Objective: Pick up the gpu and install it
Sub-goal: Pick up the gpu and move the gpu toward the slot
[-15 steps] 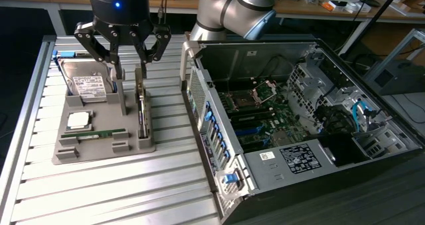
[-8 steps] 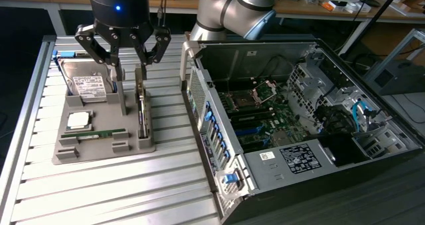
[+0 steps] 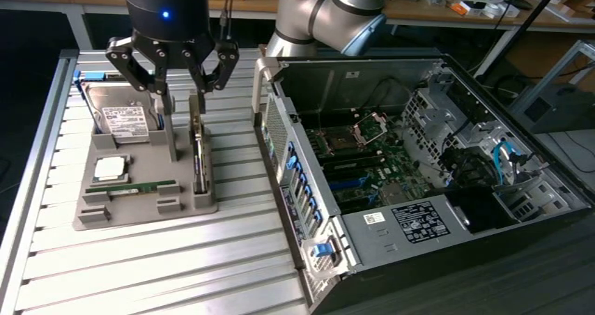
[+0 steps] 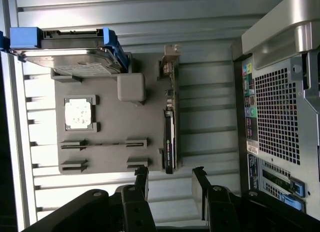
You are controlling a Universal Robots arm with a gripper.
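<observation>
The gpu [image 3: 198,144] is a thin dark card standing on edge in a slot along the exterior view's right side of a grey holder [image 3: 139,207]. My gripper [image 3: 181,86] hangs open well above the card's near end, touching nothing. From the wrist, the gpu [image 4: 169,127] looks like a narrow blade with a pale metal bracket at one end. The open gripper [image 4: 170,178] is in line with the card, one finger to either side of its end. Nothing sits between the fingers [image 4: 142,176].
The holder [image 4: 110,117] also carries a silver hard drive [image 3: 125,116] in a blue frame, a square processor [image 3: 110,166] and a green memory stick [image 3: 130,187]. An open computer case [image 3: 391,155] with its motherboard [image 3: 372,172] lies close on the exterior view's right, on a slatted metal table [image 3: 139,273].
</observation>
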